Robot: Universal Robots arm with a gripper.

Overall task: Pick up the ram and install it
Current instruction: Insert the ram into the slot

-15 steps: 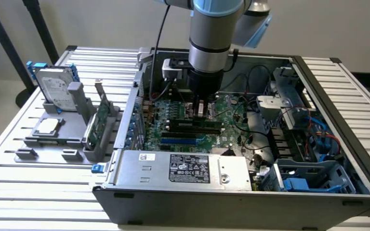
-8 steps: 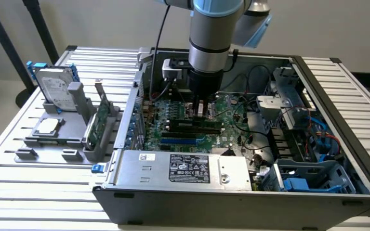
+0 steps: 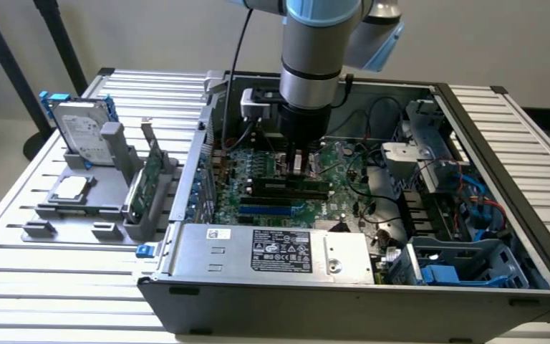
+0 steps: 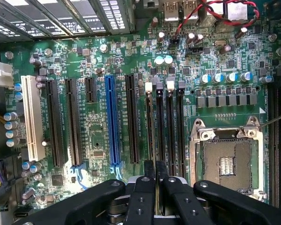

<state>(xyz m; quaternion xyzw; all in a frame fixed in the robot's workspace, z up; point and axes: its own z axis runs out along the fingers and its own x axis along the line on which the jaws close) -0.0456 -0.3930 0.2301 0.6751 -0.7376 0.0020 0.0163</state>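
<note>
My gripper [image 3: 300,166] reaches down into the open computer case [image 3: 504,179], over the motherboard [image 3: 256,204]. The ram [image 3: 277,185], a long thin green stick with dark chips, stands on edge in one of the black memory slots right under the fingertips. In the wrist view the ram [image 4: 155,124] runs edge-on along a slot with a white latch [image 4: 148,86] at its far end. The gripper [image 4: 155,169] has its two black fingers [image 4: 149,187] pressed close together on the ram's top edge. An empty black slot [image 4: 171,126] lies beside it.
A grey fixture [image 3: 74,215] at the exterior view's left holds a green expansion card [image 3: 146,183], a silver hard drive [image 3: 79,132] and a small chip [image 3: 68,188]. The power supply [image 3: 275,251] sits in front. The CPU socket [image 4: 227,161], a blue slot [image 4: 111,122] and cables [image 3: 466,193] surround the memory slots.
</note>
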